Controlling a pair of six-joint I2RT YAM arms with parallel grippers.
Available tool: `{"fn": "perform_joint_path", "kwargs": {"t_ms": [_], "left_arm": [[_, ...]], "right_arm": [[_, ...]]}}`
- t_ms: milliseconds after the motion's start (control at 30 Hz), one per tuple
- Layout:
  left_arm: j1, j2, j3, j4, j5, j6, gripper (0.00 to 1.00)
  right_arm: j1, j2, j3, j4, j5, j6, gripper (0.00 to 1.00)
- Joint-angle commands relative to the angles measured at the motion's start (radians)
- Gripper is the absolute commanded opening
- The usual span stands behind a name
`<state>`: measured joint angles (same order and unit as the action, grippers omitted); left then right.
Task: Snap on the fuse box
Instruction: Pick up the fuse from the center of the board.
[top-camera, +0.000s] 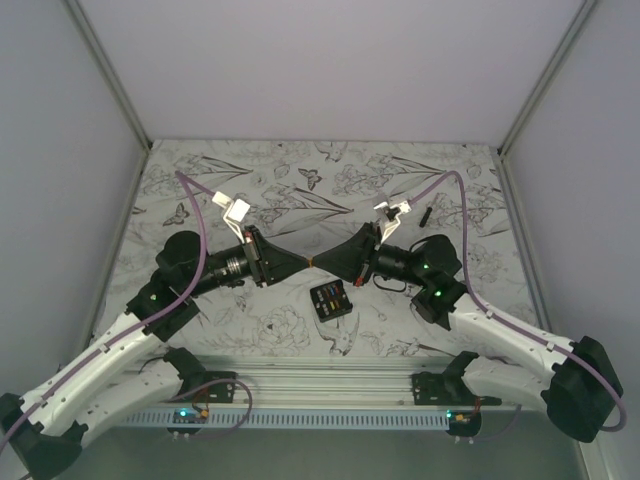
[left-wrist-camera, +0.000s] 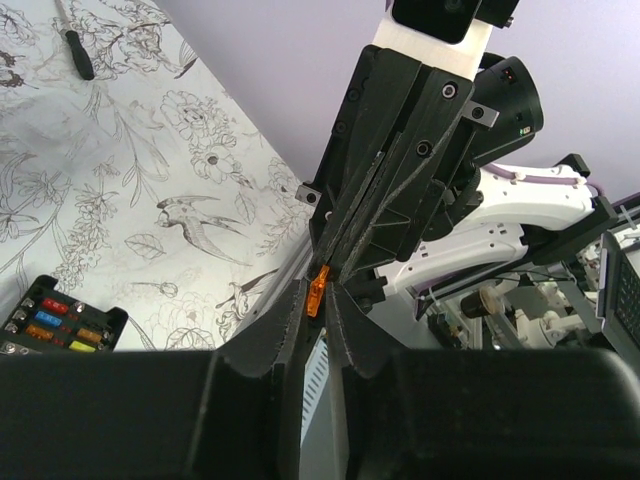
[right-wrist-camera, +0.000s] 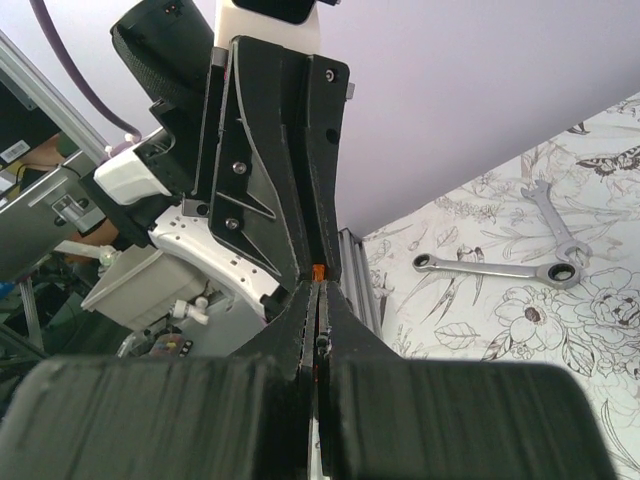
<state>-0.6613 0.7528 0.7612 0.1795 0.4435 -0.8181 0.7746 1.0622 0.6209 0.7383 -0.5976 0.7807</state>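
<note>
We pinch the fuse (left-wrist-camera: 318, 290) tip to tip, left gripper (top-camera: 305, 264) nearly shut and right gripper (top-camera: 325, 262) shut on it, raised just beyond the box (top-camera: 331, 300) lying on the table (top-camera: 200, 200). If we release unevenly, it may twist or drop beside the box.

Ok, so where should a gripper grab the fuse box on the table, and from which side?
Across its two opposite outer walls, coming straight down from above. The fuse box lies flat on the table, fuses facing up, nothing against its sides. The left gripper is nearly shut and the right gripper shut on an orange fuse.
</note>
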Motion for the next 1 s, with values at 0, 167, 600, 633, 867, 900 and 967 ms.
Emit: {"fn": "perform_joint_path", "kwargs": {"t_ms": [0, 167, 600, 633, 867, 900, 967], "left_arm": [[-0.009, -0.003, 0.003, 0.057, 0.034, 0.008, 0.13], [-0.008, -0.001, 0.002, 0.057, 0.035, 0.011, 0.05], [-0.001, 0.041, -0.027, -0.140, -0.160, 0.052, 0.00], [0.003, 0.052, -0.024, -0.172, -0.175, 0.061, 0.00], [0.042, 0.165, 0.008, -0.362, -0.225, 0.092, 0.00], [0.046, 0.180, 0.010, -0.375, -0.230, 0.093, 0.00], [0.053, 0.219, 0.023, -0.408, -0.238, 0.101, 0.00]], "right_arm": [[0.000, 0.013, 0.000, 0.027, -0.004, 0.007, 0.00], [0.000, 0.025, 0.000, 0.036, -0.004, 0.015, 0.00], [-0.039, -0.048, -0.040, -0.266, 0.148, -0.080, 0.31], [-0.050, -0.062, -0.050, -0.298, 0.166, -0.085, 0.32], [-0.137, -0.098, -0.114, -0.604, 0.336, -0.126, 0.31], [-0.154, -0.091, -0.129, -0.631, 0.348, -0.128, 0.30], [-0.181, -0.063, -0.153, -0.657, 0.361, -0.126, 0.28]]}}
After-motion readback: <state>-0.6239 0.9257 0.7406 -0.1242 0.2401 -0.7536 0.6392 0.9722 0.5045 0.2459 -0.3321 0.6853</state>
